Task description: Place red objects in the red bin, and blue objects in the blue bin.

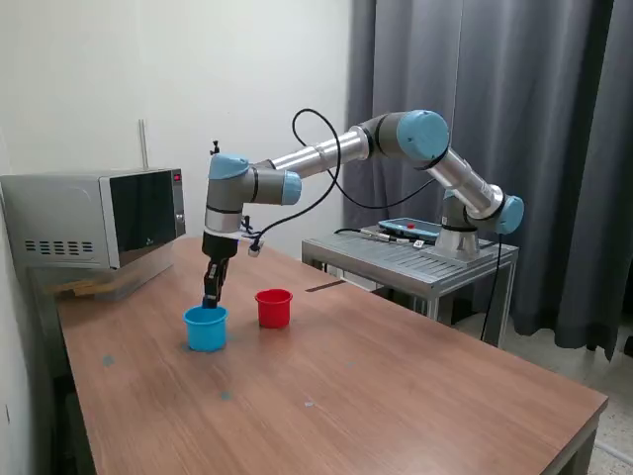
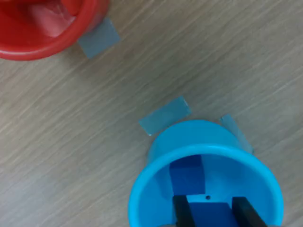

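Note:
The blue bin (image 1: 206, 329) is a light blue cup standing on the wooden table, at the exterior view's left of the red bin (image 1: 274, 308), a red cup. My gripper (image 1: 211, 300) points straight down just over the blue bin's mouth. In the wrist view its black fingers (image 2: 181, 212) flank a dark blue cube (image 2: 210, 215) and are shut on it, over the blue bin (image 2: 151, 189). A second dark blue cube (image 2: 186, 176) lies on the bin's floor. The red bin's rim (image 2: 28, 51) shows at the picture's edge. I cannot tell what is inside it.
A microwave (image 1: 99, 220) sits just past the table's far end at the exterior view's left. The arm's base stands on a metal stand (image 1: 415, 259) behind the table. Grey-blue tape patches (image 2: 164, 115) mark the tabletop beside both cups.

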`<action>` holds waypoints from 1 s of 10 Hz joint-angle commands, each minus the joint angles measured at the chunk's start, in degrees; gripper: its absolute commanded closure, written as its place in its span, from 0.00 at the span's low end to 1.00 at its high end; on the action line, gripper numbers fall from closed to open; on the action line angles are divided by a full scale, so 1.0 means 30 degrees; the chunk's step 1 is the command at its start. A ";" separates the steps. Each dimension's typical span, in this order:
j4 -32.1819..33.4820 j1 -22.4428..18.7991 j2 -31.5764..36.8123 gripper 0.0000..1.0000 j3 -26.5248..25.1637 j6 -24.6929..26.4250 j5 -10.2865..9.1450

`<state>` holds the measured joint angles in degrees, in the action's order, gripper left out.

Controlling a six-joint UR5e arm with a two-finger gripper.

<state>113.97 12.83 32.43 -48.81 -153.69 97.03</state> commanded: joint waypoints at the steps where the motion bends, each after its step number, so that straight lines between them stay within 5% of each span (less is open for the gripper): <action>1: 0.0124 -0.0028 0.0000 0.00 -0.0018 -0.0183 0.0001; 10: 0.0155 -0.0524 0.0377 0.00 -0.0048 -0.0974 0.0088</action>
<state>114.50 11.97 32.76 -48.95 -155.85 97.03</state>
